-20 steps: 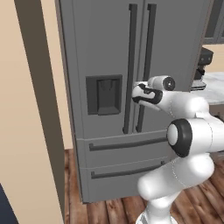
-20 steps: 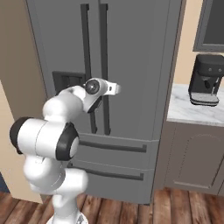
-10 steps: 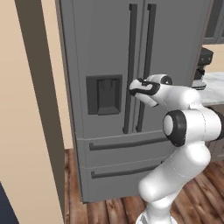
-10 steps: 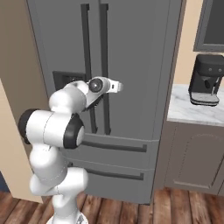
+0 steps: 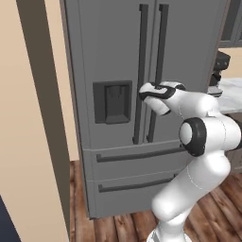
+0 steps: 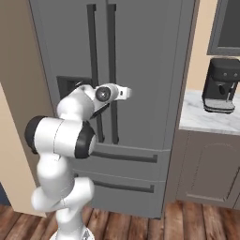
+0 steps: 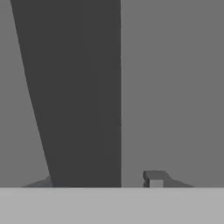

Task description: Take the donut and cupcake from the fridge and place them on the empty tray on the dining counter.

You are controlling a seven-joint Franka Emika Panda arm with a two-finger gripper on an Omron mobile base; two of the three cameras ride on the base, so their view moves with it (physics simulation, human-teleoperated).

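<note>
Centrally, the tall grey French-door fridge point(image 5: 142, 94) stands shut against a tan wall, with two dark vertical bar handles point(image 5: 140, 71) at its middle seam, a dark dispenser panel point(image 5: 112, 101) on the left door and two drawers beneath. From the base views, the white arm's two-finger gripper point(image 6: 123, 93) is at the handles at dispenser height — the right view also takes in a black coffee machine point(image 6: 222, 85) on a marble counter point(image 6: 208, 121). Close up, the hand view shows a dark bar between the dark fingertips point(image 7: 154, 176), one tip clear at lower right — jaws narrowed about it, though contact cannot be told.
</note>
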